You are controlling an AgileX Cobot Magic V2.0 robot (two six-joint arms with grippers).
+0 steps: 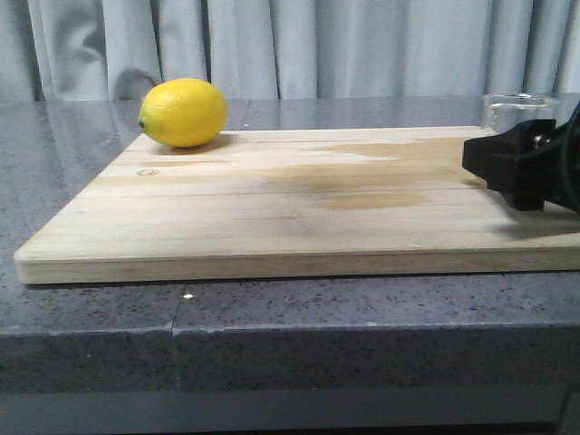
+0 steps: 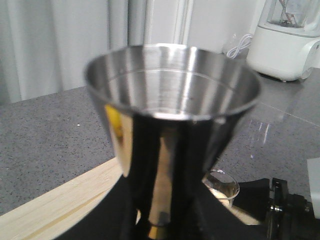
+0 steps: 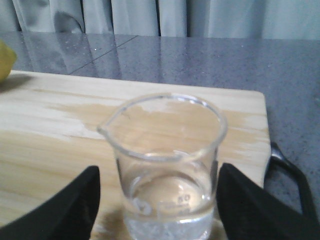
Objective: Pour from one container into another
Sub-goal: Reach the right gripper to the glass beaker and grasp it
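Glass beaker (image 3: 167,170) upright between wide right jaws, steel jigger (image 2: 170,125) held in left jaws

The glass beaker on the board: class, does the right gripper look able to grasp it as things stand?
Probably yes. In the right wrist view the right gripper has its fingers spread either side of the beaker, with gaps on both sides and nothing between them, so closing should catch it.

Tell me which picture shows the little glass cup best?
The right wrist view: the small clear glass beaker fills it, spout, markings and a little liquid showing, between the right claw fingers. The front view catches only its rim behind the claw; the left wrist view shows a small part past the shiny steel jigger.
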